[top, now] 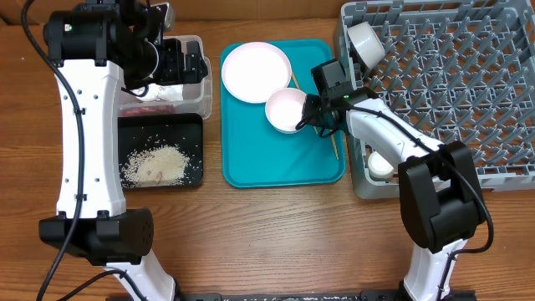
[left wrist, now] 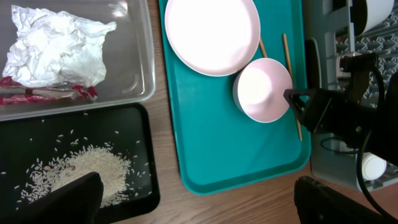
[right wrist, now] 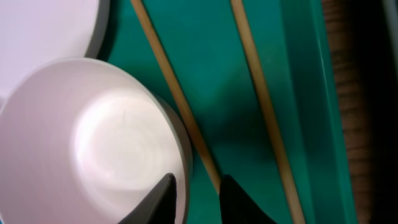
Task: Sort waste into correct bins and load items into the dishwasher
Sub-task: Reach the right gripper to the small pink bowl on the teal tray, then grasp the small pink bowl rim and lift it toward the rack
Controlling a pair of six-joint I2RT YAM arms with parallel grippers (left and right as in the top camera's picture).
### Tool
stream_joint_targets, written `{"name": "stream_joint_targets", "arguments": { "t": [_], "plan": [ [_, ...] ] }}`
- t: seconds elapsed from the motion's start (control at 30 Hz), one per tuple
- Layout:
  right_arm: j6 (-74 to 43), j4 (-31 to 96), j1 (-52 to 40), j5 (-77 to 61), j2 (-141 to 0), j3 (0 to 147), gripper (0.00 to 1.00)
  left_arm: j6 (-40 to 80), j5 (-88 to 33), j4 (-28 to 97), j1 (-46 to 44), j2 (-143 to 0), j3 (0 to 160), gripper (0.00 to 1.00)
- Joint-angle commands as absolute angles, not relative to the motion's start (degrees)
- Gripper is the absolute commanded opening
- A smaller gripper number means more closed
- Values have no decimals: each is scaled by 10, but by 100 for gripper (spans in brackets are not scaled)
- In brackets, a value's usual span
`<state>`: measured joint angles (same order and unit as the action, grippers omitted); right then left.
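One plate (top: 257,71) and the tray bowl (top: 287,109) sit close together on the teal tray (left wrist: 236,155) in the middle of the tabletop (top: 276,242). The rack bowl (top: 366,42), tipped on its side, and one cup (top: 380,165) are in the grey rack (top: 468,92) on the right, making two bowls in all. Two chopsticks (right wrist: 261,106) lie along the tray's right side, one partly hidden by the tray bowl. On the left, one tissue (left wrist: 56,40) and some reddish scraps (left wrist: 43,93) (too bunched to count) lie in the clear tub (left wrist: 146,74). One heap of rice (left wrist: 87,168) lies in the black tray (left wrist: 37,134) just nearer. The left pincer (left wrist: 196,186) hangs over that side, wide open and empty. The right pincer (right wrist: 197,186) straddles the tray bowl's right rim, one finger inside and one outside, narrowly apart; I cannot tell whether it pinches the rim.
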<state>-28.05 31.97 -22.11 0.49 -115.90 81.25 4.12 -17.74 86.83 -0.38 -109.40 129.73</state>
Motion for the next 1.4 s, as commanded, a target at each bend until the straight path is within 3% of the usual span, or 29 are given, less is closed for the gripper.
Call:
{"name": "stream_joint_targets", "arguments": {
  "t": [0.0, 0.17, 0.37, 0.7, 1.1, 1.37],
  "plan": [
    [-286, 311, -219, 14, -1175, 814, 26, 43, -175, 867, -7, -1091, 1294, 100],
    [-286, 311, -219, 14, -1188, 814, 25, 43, -175, 867, -7, -1091, 1294, 100],
    [-286, 312, -217, 14, -1186, 814, 4, 43, -175, 867, -7, -1091, 1294, 100],
    [-246, 407, -199, 35, -1078, 894, 4, 43, -175, 867, -7, -1091, 1294, 100],
    [-210, 606, -166, 385, -896, 966, 4, 43, -175, 867, -7, -1091, 1294, 100],
    [-223, 527, -166, 653, -953, 917, 4, 43, -175, 867, -7, -1091, 1294, 100]
  ]
}}
